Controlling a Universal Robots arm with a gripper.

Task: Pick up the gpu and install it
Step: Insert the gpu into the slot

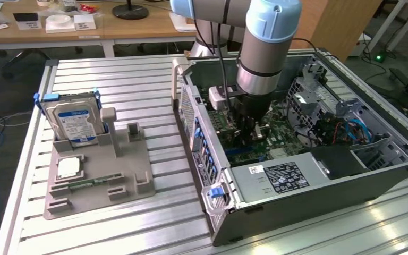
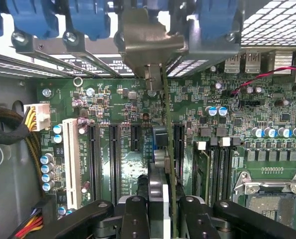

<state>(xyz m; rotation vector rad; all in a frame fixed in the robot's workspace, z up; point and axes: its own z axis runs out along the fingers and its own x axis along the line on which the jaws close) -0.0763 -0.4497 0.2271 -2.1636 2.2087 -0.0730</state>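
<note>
- We see the gripper (image 2: 160, 211) down inside the open computer case (image 1: 402, 164), its black fingers (image 2: 135, 216) closed partway on the gpu (image 2: 168, 149), which it holds edge-on.
- In the wrist view the gpu reads as a thin green card edge running from between the fingers toward the case's rear wall, with its metal end bracket (image 2: 148, 42) up against the row of blue slot clips (image 2: 88, 17).
- The card stands upright over the motherboard (image 2: 118, 99), lined up along the black expansion slots (image 2: 114, 154); we cannot tell whether its edge connector is fully seated in a slot.
- In the exterior view the arm (image 1: 268, 53) comes down vertically into the middle of the case, and the gripper (image 1: 252, 130) sits just above the board.
- The power supply (image 1: 282, 178) with its label lies at the near end of the case.
- On the slatted table (image 1: 119, 74), well apart from the case toward the exterior view's left, a grey parts holder (image 1: 101, 175) carries a silver hard drive (image 1: 76, 122) with a blue-white label standing upright, and a slim green memory stick (image 1: 83, 183) lying in a groove.
- A white connector (image 2: 37, 117) with yellow wires sits at the board's edge.
</note>
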